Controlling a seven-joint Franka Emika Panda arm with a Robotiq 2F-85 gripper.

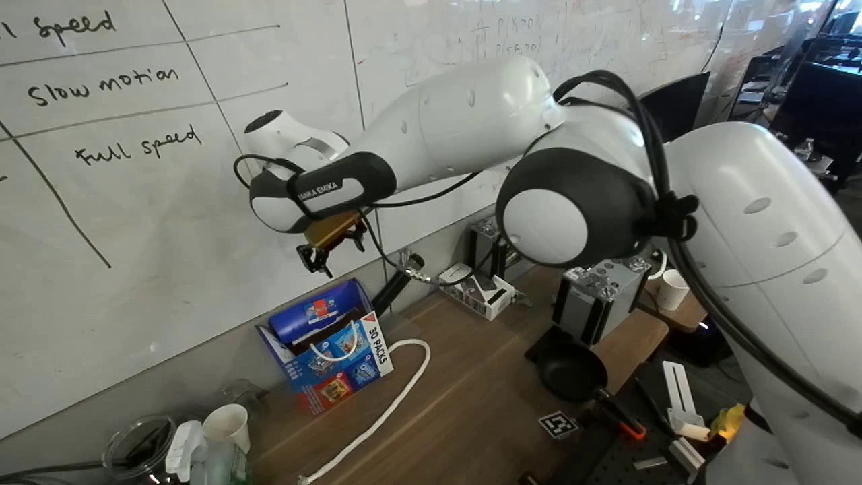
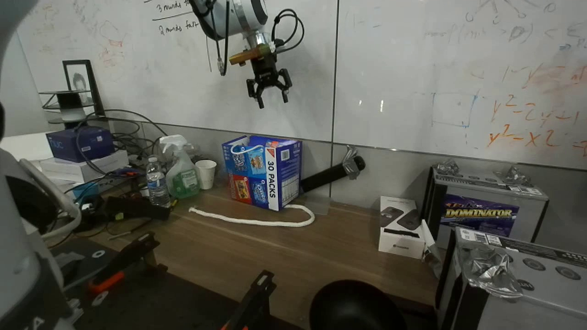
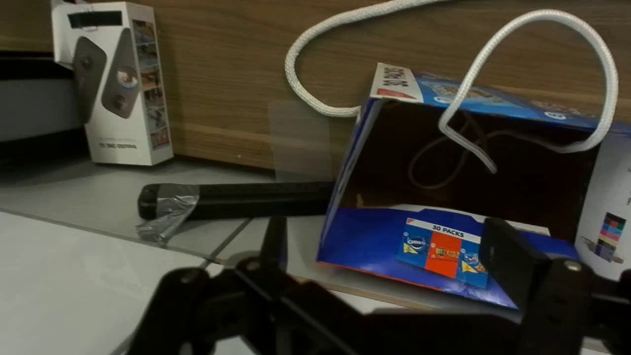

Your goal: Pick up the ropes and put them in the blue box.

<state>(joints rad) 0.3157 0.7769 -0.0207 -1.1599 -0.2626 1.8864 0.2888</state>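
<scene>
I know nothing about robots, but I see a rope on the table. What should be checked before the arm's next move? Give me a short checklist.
1. Jaws empty: ok; they stand open, holding nothing.
2. Box ready: ok; upright, top open.
3. Looped rope fully inside: not ok; a loop hangs out over the box's edge.
4. Table rope in view: ok; most of its length shows.
5. Table rope's box-side end free: cannot tell; it goes out of sight at the box.
6. Jaws at the table rope: not ok; they hang high, apart from it.
</scene>
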